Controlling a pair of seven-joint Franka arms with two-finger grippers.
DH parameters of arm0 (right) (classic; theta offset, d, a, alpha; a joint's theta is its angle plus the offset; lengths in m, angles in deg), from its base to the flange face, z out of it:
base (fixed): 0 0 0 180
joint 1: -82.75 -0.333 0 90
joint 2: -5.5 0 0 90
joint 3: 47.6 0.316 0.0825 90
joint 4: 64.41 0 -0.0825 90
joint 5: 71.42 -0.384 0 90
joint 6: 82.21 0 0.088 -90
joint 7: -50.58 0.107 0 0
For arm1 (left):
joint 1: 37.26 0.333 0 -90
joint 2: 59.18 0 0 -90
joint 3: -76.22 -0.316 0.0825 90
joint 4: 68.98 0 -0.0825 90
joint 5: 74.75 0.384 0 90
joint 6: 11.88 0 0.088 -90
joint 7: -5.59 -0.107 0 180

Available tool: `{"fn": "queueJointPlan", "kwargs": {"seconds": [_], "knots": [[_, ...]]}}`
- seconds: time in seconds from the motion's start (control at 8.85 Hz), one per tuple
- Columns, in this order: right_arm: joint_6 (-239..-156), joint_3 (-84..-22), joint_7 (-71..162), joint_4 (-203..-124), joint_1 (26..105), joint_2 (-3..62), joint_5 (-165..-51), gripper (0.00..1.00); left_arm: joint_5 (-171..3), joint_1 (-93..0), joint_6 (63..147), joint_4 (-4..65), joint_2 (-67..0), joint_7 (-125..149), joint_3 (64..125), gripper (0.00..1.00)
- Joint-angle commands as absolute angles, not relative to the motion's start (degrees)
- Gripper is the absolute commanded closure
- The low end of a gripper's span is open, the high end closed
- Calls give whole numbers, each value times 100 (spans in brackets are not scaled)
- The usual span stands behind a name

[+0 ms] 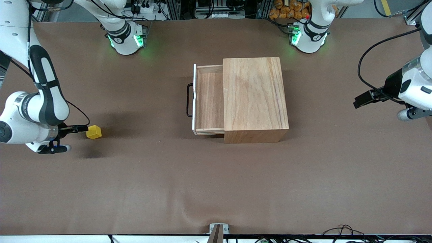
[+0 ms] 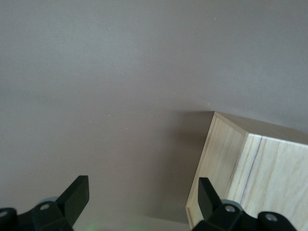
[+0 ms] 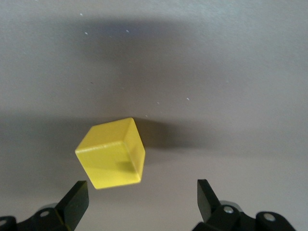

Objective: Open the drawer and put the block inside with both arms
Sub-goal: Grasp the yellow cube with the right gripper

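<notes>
While the drawer at frame centre sits pulled out, the block lies on the surface at mid-left, ungrasped; right claw spread above it, left claw released, waiting beside the box.

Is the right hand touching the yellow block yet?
Apart. In the right wrist view the right hand is open, and the block sits on the table beyond its fingertips, with bare table showing around it.

Robotics lab, aluminium framing, loose cables, brown-covered bench
</notes>
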State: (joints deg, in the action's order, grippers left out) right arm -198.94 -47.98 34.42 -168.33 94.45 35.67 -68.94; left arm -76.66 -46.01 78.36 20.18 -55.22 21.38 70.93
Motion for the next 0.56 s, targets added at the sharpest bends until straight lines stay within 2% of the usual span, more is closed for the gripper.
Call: {"fn": "queueJointPlan", "kwargs": {"seconds": [0.0,0.45], "knots": [[-20314,-4743,3283,-17207,9347,3485,-6975,0,-7414,-4552,7971,2516,-6146,1469,7051,0],[-20841,-4742,2790,-17392,9347,3669,-6975,0,-7501,-4367,7918,2314,-6217,998,7024,0]]}}
